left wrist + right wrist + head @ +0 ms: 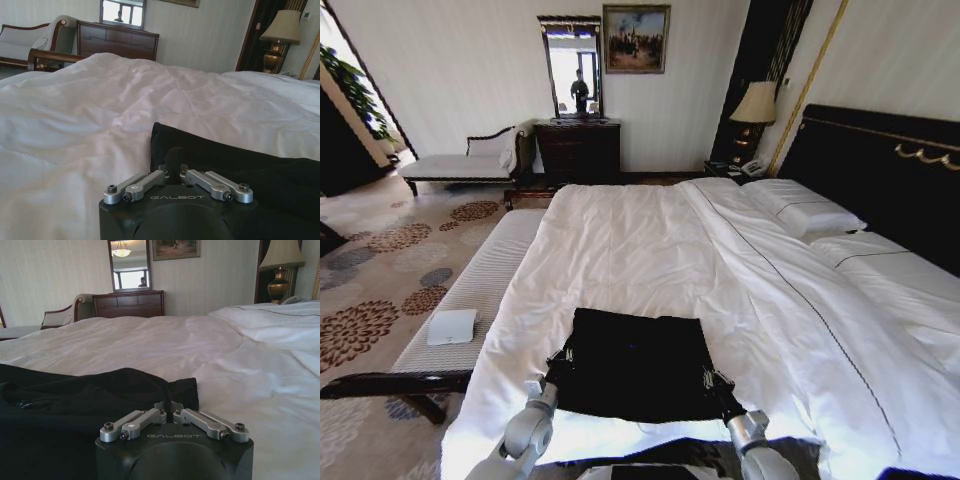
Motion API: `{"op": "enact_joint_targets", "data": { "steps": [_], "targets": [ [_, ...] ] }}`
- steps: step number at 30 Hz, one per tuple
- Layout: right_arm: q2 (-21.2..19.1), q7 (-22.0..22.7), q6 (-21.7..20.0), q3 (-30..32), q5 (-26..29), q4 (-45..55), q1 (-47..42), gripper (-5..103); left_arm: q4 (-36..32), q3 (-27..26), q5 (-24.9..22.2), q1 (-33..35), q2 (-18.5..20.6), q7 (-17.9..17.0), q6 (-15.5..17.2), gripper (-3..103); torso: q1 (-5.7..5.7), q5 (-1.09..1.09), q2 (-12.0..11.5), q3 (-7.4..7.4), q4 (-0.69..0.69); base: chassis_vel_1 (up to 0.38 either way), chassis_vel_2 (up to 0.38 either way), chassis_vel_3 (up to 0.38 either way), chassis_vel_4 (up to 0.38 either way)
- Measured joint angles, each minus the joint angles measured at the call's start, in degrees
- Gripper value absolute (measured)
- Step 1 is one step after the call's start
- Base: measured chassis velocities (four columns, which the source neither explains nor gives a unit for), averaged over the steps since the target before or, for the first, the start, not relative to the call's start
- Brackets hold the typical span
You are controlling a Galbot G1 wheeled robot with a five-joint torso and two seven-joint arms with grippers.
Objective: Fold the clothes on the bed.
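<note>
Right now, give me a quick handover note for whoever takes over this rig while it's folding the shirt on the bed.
Left gripper: low at the left edge of the black T-shirt, fingers shut on the fabric.
Right gripper: at the shirt's right edge, also shut on the fabric.
The shirt lies near the foot of the bed on the white duvet, already a compact rectangle; its lettering is hidden.
Done: appears at least partly folded.
Left: probably finish the current fold, then release; how many folds remain cannot be told.

Both arms reach forward low over the T-shirt point(635, 362). The left gripper point(560, 362) sits at its left edge, the right gripper point(712, 380) at its right edge, each with fingers pinched on the cloth.
</note>
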Motion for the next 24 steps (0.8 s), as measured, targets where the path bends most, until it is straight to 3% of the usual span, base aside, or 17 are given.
{"op": "enact_joint_targets", "data": {
  "steps": [9,16,24],
  "targets": [
    [0.14,0.08,0.51,0.40,4.31,2.09,-3.53,1,-2.20,-0.55,-0.87,0.81,0.32,-1.77,0.30,2,0.00,0.00,0.00,0.00,0.00,0.000,0.000,0.000,0.000],
    [0.81,-0.07,1.54,-0.23,1.68,1.37,-4.26,1,-3.64,-1.74,-0.49,2.92,0.53,-1.79,0.48,2,0.00,0.00,0.00,0.00,0.00,0.000,0.000,0.000,0.000],
    [1.06,-0.18,1.85,0.53,2.24,1.78,-5.58,1,-4.75,-2.90,0.79,5.25,-0.90,-1.30,0.08,2,0.00,0.00,0.00,0.00,0.00,0.000,0.000,0.000,0.000]
  ]
}}
